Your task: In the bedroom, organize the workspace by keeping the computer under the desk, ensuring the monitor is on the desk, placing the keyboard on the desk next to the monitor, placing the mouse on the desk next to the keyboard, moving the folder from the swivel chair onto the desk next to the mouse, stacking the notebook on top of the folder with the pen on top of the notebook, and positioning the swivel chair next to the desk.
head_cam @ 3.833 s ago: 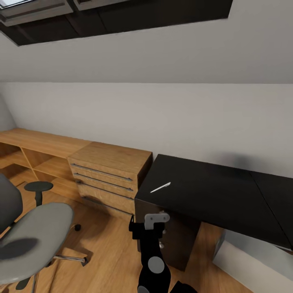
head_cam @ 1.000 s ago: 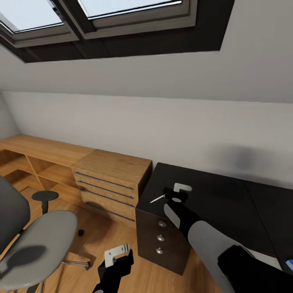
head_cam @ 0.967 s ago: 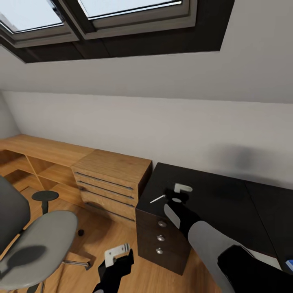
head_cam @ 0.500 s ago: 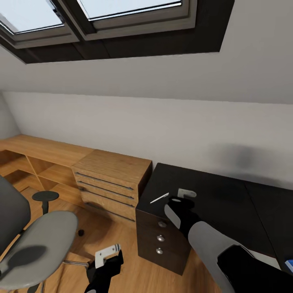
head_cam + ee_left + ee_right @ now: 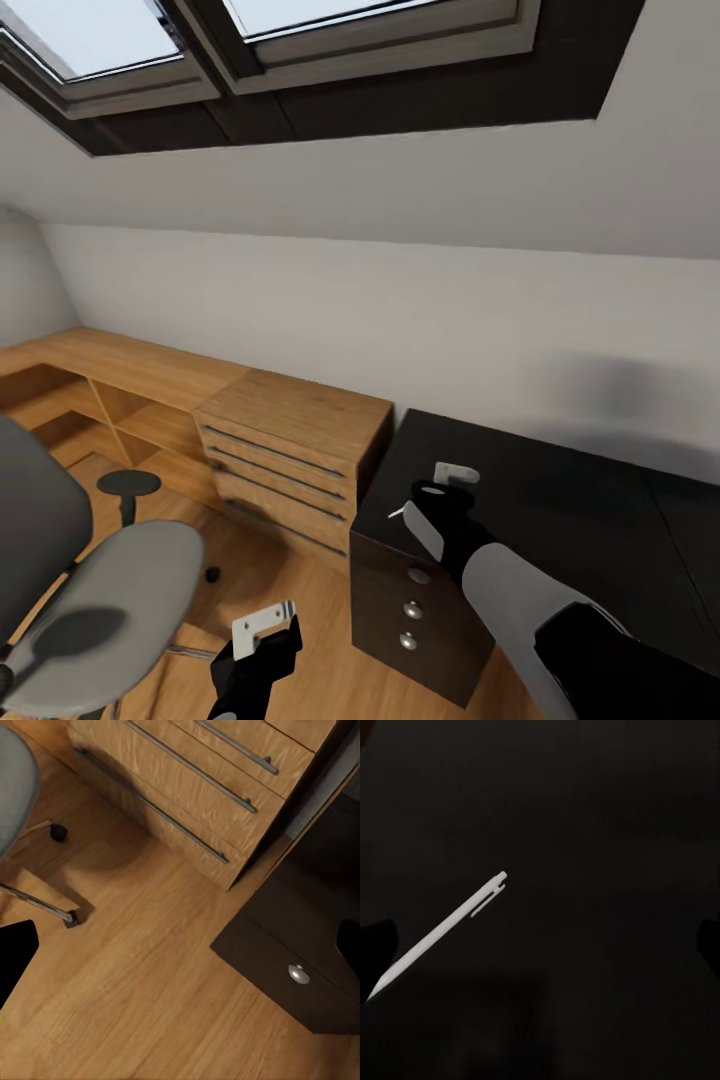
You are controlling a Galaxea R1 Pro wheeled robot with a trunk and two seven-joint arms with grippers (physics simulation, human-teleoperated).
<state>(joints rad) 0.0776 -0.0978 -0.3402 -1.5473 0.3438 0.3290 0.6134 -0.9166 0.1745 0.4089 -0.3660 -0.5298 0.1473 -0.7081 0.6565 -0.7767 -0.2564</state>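
A thin white pen (image 5: 442, 934) lies on the black desk (image 5: 560, 500) near its left end. Only the pen's tip (image 5: 399, 513) shows in the head view, poking out beside my right gripper (image 5: 440, 492). That gripper hovers right over the pen, open, and the pen lies between its dark fingertips (image 5: 375, 941) and off to one side of the gap. My left gripper (image 5: 262, 630) hangs open and holds nothing, low over the wood floor in front of the desk drawers (image 5: 298, 974). The grey swivel chair (image 5: 110, 590) stands at the left.
A light-wood drawer chest (image 5: 290, 455) and a low wooden shelf unit (image 5: 110, 380) run along the wall left of the desk. The chair's metal base leg (image 5: 37, 904) and a castor (image 5: 56, 832) are near my left gripper. Skylights sit in the sloped ceiling.
The head camera has turned a little, shifting the picture right. My right gripper has slid over the pen and now covers most of it. The left gripper stayed at about the same height.
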